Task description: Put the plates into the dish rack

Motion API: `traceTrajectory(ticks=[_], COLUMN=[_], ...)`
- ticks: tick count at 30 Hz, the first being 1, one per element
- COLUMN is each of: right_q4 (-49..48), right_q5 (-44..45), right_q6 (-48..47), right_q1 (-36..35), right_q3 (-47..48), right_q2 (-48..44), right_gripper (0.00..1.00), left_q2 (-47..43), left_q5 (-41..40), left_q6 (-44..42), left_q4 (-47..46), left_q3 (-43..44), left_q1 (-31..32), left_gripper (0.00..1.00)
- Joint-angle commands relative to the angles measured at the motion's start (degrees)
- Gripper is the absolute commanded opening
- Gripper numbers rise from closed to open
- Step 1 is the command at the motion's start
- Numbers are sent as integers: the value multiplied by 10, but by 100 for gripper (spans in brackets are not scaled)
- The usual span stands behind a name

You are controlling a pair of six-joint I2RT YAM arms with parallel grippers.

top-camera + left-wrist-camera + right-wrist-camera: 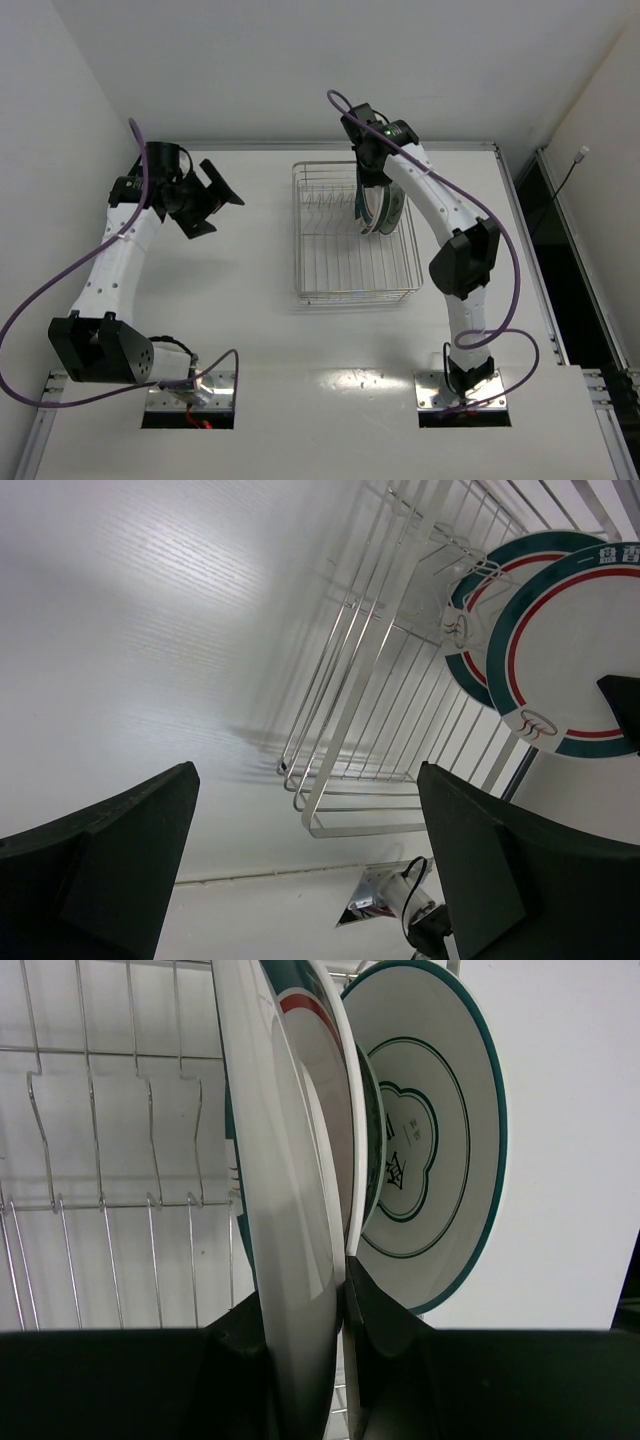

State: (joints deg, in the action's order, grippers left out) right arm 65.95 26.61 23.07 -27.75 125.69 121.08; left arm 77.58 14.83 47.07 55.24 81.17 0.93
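right gripper: nearest the lens, bottom centre of the right wrist view. Pads are clamped on the rim of the held plate.
held plate: white, seen edge-on and upright inside the dish rack. The fingers hide its lower edge, so I cannot tell whether it rests on the wires.
grip detail: a second rim lies tight against the held plate at the pads. Cannot tell whether one rim or two are pinched.
second ringed plate: teal and red rim rings, upper right of the left wrist view. It is half covered by the matching held plate in front, which is cut by the frame edge.
teal plate: only a dark sliver shows in the stack, and the pattern is unreadable.
grey plate: pale with dark rings and a centre motif. It stands upright at the right of the stack, lower rim hidden behind the right finger.
tines: left half of the right wrist view. Which slot holds which plate cannot be told.
top view: the right wrist covers the plates, so only curved edges show at the rack's right side.
left gripper: jaws spread wide with nothing between them. It hangs over the table upper left, well apart from the rack.
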Motion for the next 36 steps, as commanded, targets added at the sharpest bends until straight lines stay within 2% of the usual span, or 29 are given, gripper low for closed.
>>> traceTrajectory(ticks=[1,4,10,15,17,21,29,30,33,35,36], right_q4=[-57,-79,-86,-93,-100,-116,-111,-105,-96,-62,-52], right_q5=[-37,-59,-106,-140,-148,-177,-171,-171,-166,-179,-185], right_q6=[5,10,29,41,46,46,46,46,46,41,36], right_q1=[1,1,1,1,1,7,7,7,7,7,12], right_q3=[-16,-35,-35,-54,-61,-68,-68,-68,-60,-35,-25], right_q2=[36,30,57,65,65,65,70,60,20,-17,-30], right_gripper=[2,6,7,18,20,20,20,22,40,63,63], left_q2=[-3,-3,-3,-9,-14,-14,-19,-19,-24,-24,-24], left_q5=[15,20,27,27,32,32,38,38,31,25,18], left_q6=[-9,-9,-9,-9,-9,-9,-9,-9,-14,-15,-15], left_q4=[5,5,0,0,0,-6,-6,-6,-6,0,0], left_q3=[12,7,1,-9,-9,-9,-14,-14,-14,-14,-14], left_q1=[-10,-10,-15,-15,-15,-15,-21,-21,-21,-21,-21], left_gripper=[89,89,89,89,89,89,89,89,89,89,89])
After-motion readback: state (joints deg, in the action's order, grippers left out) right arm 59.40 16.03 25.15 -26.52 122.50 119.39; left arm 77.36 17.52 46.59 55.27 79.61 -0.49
